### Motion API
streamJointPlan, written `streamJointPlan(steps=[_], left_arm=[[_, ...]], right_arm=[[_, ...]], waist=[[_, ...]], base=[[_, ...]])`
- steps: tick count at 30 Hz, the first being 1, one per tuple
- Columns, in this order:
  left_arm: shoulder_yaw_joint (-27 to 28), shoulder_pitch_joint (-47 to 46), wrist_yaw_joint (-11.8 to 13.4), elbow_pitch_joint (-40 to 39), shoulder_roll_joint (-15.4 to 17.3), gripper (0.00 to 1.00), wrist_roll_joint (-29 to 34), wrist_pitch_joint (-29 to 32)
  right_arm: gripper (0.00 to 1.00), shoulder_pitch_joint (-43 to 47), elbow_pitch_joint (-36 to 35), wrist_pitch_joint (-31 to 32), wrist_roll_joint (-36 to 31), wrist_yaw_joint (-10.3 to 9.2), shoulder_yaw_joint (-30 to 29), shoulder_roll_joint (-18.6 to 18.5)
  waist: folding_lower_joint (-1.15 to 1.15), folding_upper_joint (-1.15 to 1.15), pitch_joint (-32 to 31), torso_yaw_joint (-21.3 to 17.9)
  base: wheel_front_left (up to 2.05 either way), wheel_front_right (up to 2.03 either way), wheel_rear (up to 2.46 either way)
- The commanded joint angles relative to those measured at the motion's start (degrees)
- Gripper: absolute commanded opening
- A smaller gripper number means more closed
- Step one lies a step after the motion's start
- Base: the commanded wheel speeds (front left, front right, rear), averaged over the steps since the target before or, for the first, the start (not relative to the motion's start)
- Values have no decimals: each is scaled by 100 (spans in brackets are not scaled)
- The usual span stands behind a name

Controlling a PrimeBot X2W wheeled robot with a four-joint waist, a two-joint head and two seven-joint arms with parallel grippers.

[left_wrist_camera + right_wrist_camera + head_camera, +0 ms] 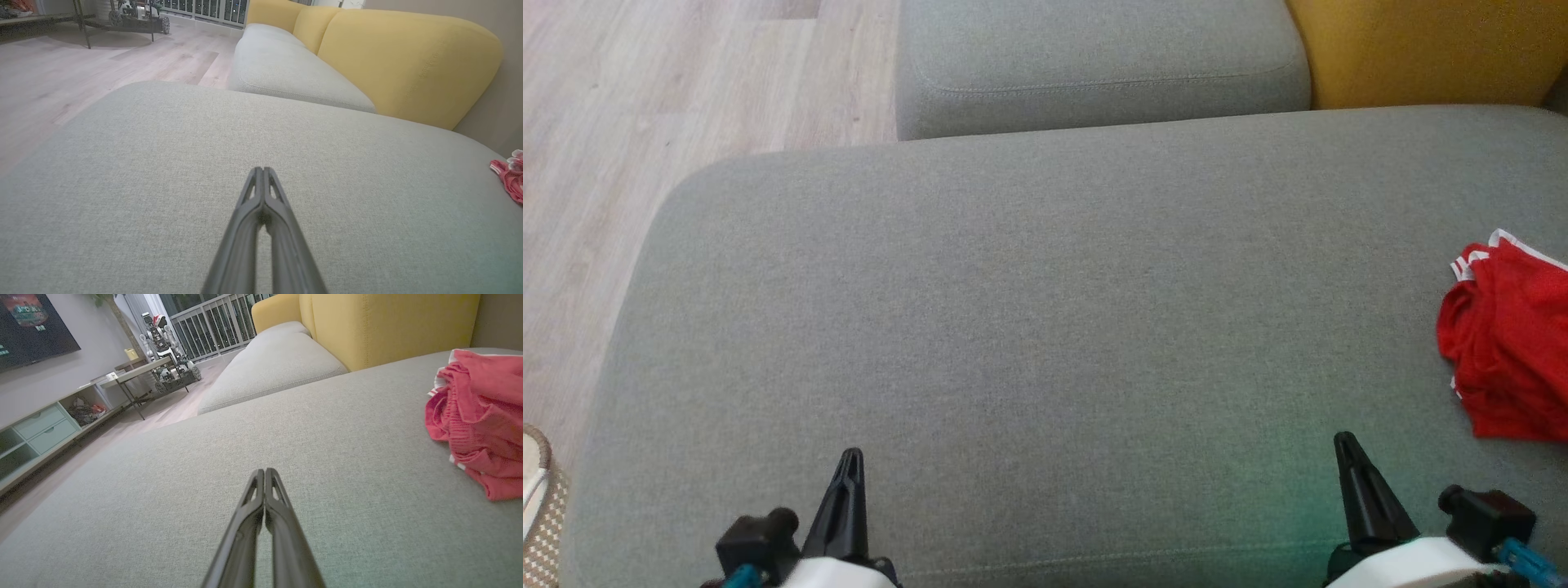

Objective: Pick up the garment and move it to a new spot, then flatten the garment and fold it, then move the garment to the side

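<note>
Two grippers: both at the near edge of the grey seat cushion (1013, 310), fingers pointing away across it.
Left gripper (849, 454): jaws pressed together, nothing between them; bare fabric all around the tips.
Right gripper (1343, 441): jaws pressed together too, pinching nothing.
Tips and fabric: I cannot tell whether they touch.
Red garment (1511, 351): a crumpled heap with white trim, lying on the same cushion at its far right, partly cut off by the head view's edge.
Garment and right jaws: off to their right and a little farther along the cushion, near but clearly apart.
Garment and left jaws: well apart, the whole bare cushion between them.
Beyond: a second grey cushion (1094, 65), a yellow backrest (1421, 49), pale wood floor (645, 122) to the left.
</note>
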Motion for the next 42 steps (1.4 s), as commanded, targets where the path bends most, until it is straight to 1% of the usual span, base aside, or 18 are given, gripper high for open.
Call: streamJointPlan(steps=[1,42], left_arm=[[86,-295,-29,-149,46,0,-161,30],[672,-826,-521,192,125,0,-3119,618]], right_arm=[[0,-263,-154,48,164,-1,-5,-66],[0,-726,-3,669,2982,-2,-95,-140]], waist=[[0,0,2,-3],[0,0,100,-105]], base=[[0,0,0],[0,0,0]])
